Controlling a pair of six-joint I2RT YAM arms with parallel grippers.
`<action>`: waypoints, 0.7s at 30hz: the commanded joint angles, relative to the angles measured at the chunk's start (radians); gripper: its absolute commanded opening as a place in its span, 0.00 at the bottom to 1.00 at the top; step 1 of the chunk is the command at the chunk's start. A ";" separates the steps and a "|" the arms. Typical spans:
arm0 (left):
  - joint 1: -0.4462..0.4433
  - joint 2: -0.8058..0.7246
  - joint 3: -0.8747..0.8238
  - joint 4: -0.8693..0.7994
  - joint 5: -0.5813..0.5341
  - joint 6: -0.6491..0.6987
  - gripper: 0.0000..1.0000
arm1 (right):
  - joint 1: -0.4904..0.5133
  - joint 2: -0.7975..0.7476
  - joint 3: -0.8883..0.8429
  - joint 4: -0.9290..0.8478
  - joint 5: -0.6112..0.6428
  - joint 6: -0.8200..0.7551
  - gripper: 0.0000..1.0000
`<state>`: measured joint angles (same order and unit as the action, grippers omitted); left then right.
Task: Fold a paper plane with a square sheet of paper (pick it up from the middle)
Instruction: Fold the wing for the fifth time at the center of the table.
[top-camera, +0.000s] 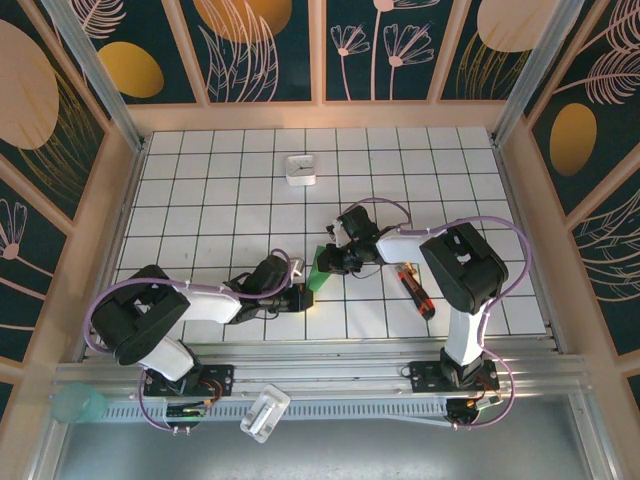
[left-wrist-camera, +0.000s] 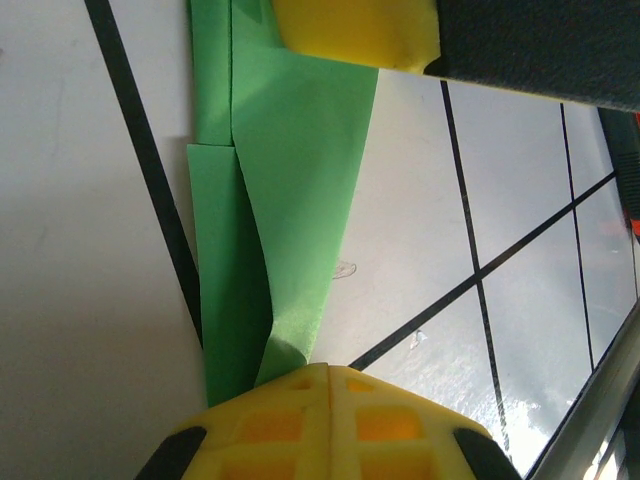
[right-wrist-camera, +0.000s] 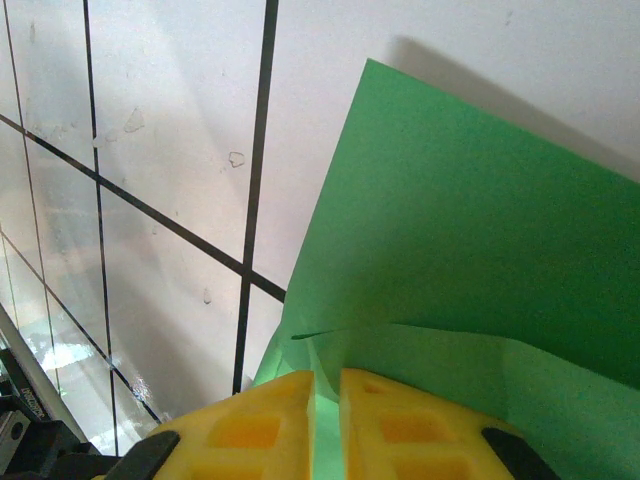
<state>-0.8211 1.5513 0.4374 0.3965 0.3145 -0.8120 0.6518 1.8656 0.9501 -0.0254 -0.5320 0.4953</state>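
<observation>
The square sheet of paper (top-camera: 322, 270), bright green and folded into a narrow layered shape, lies between my two grippers at the table's middle. In the left wrist view a raised flap of the paper (left-wrist-camera: 290, 200) runs into the tips of my left gripper (left-wrist-camera: 330, 368), whose yellow fingers are pressed together on it. My right gripper (right-wrist-camera: 327, 375) is slightly open at the paper's other end (right-wrist-camera: 470, 230), with green showing in the thin slit between its pads. From above, the left gripper (top-camera: 303, 296) is at the paper's near end and the right gripper (top-camera: 328, 262) at its far side.
A small white box (top-camera: 301, 170) stands further back. A red-and-black screwdriver (top-camera: 415, 288) lies to the right, under the right arm. Off the table, a teal cup (top-camera: 78, 403) sits at the near left and a white object (top-camera: 265, 413) lies on the front rail.
</observation>
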 joint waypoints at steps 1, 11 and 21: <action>-0.016 0.006 -0.040 -0.198 0.052 0.010 0.00 | -0.012 0.037 -0.008 -0.061 0.074 -0.023 0.15; -0.019 -0.021 -0.079 -0.238 0.081 -0.018 0.00 | -0.017 0.041 -0.007 -0.071 0.079 -0.023 0.16; -0.022 -0.080 -0.129 -0.272 0.098 -0.062 0.00 | -0.016 0.049 -0.010 -0.071 0.083 -0.022 0.16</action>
<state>-0.8242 1.4658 0.3710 0.3515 0.3450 -0.8429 0.6518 1.8675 0.9504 -0.0334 -0.5442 0.4953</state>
